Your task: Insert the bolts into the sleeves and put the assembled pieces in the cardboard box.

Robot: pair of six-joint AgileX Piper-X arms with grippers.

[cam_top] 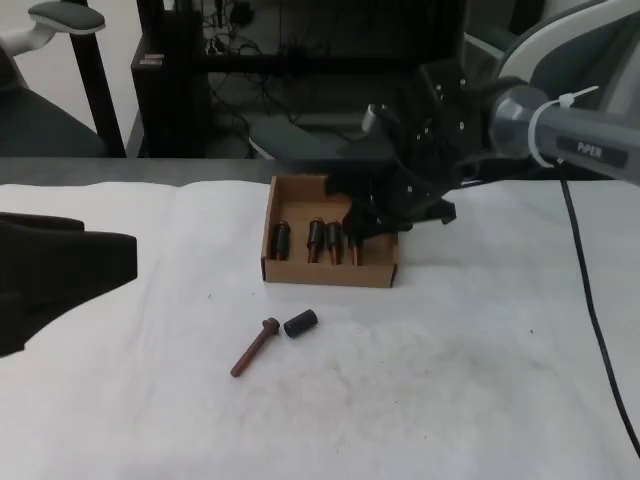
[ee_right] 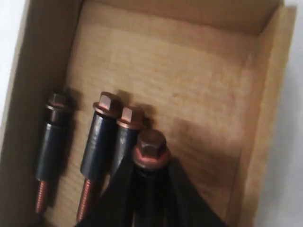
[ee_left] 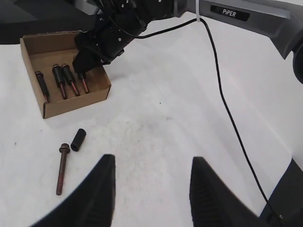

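1. Right gripper sits inside the cardboard box, centre of the high view. Its jaws are closed around an assembled piece.
2. Left gripper: jaws spread wide, holding nothing.
3. Risk: the held piece is just beside its neighbour. On release it may land on top of it, or tilt so the bolt slips out of its sleeve.
4. Count: four assembled pieces, three lying in the box and one held. One loose bolt and one loose sleeve lie on the white cloth, below the box.
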